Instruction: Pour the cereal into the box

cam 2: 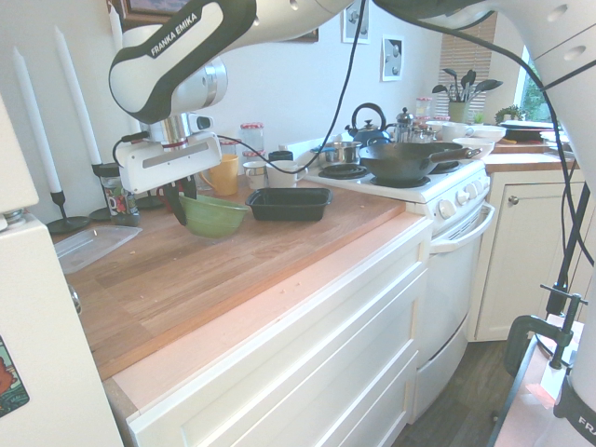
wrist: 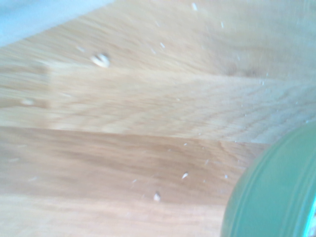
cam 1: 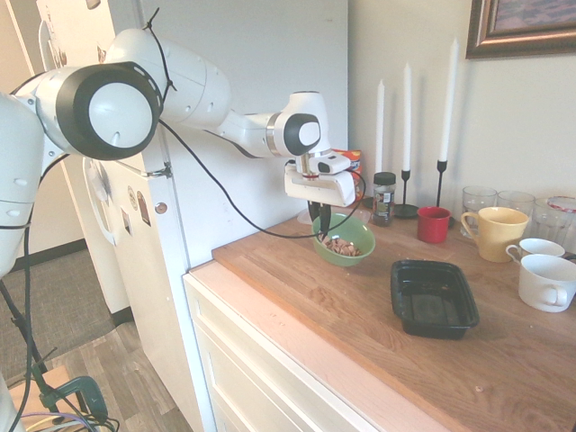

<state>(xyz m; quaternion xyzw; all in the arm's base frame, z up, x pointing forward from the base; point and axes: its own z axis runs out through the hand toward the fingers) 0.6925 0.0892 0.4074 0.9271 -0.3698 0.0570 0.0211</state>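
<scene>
My gripper (cam 1: 320, 219) is shut on the left rim of a green bowl (cam 1: 346, 241), which hangs slightly tilted just above the wooden counter (cam 1: 360, 315). Light-brown cereal (cam 1: 340, 245) lies in the bowl's bottom. The box, a shallow black tray (cam 1: 433, 297), rests empty on the counter to the bowl's right, apart from it. From the other side, the gripper (cam 2: 177, 200) holds the bowl (cam 2: 214, 214) with the black tray (cam 2: 289, 203) beyond it. The wrist view shows the bowl's green outer wall (wrist: 274, 192) over the wood.
Behind the tray stand a red cup (cam 1: 433, 224), a yellow mug (cam 1: 494, 232), white mugs (cam 1: 546, 281) and glasses (cam 1: 517, 203). Candles (cam 1: 406, 135), a spice jar (cam 1: 384, 198) and an orange snack bag (cam 1: 348, 162) line the wall. A clear container (cam 2: 93, 247) lies behind the gripper.
</scene>
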